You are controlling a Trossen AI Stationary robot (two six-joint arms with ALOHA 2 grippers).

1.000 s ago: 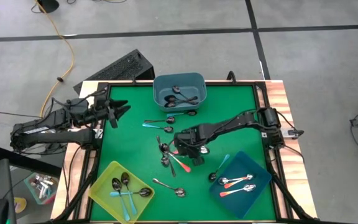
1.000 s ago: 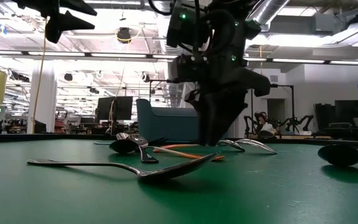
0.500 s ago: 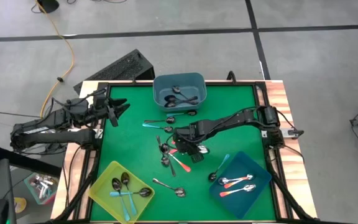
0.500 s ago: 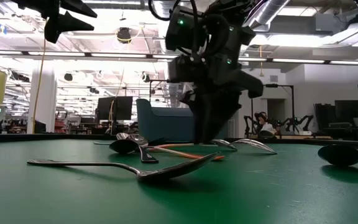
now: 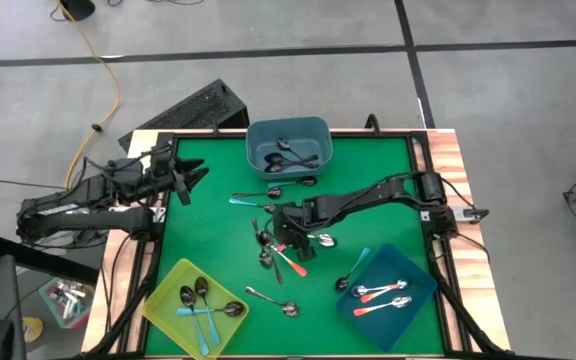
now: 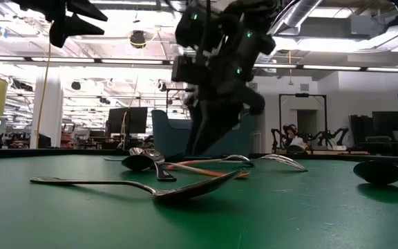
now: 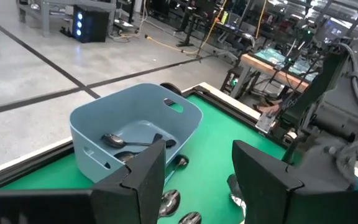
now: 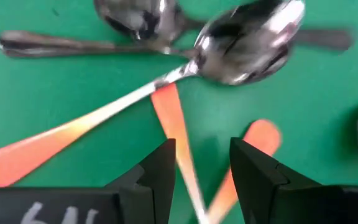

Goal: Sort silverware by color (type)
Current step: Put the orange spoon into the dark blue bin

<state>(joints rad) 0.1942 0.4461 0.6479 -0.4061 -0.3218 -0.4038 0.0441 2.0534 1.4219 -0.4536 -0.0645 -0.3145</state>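
Note:
Loose spoons lie in a pile [image 5: 273,245] on the middle of the green mat: orange-handled ones [image 5: 292,264], dark metal ones [image 5: 265,258] and a teal-handled one [image 5: 251,203]. My right gripper [image 5: 286,234] is open and slants down low over the pile. In its wrist view [image 8: 202,163] two orange handles [image 8: 176,130] [image 8: 261,135] run toward the gap between its fingers. A third orange-handled spoon [image 8: 247,37] lies across beyond them. My left gripper [image 5: 196,180] waits open and raised by the table's left edge [image 7: 197,163].
A grey-blue bin [image 5: 288,128] at the far middle holds dark spoons. A yellow bin [image 5: 166,300] stands near left and a dark blue bin [image 5: 416,300] with orange-handled spoons near right. A teal spoon [image 5: 354,268] lies beside the blue bin, and a dark one [image 5: 272,299] in front of the pile.
My right gripper has shifted a little toward the table's left edge over the spoon pile and tipped its fingers. Its gap looks the same. The spoons lie as before.

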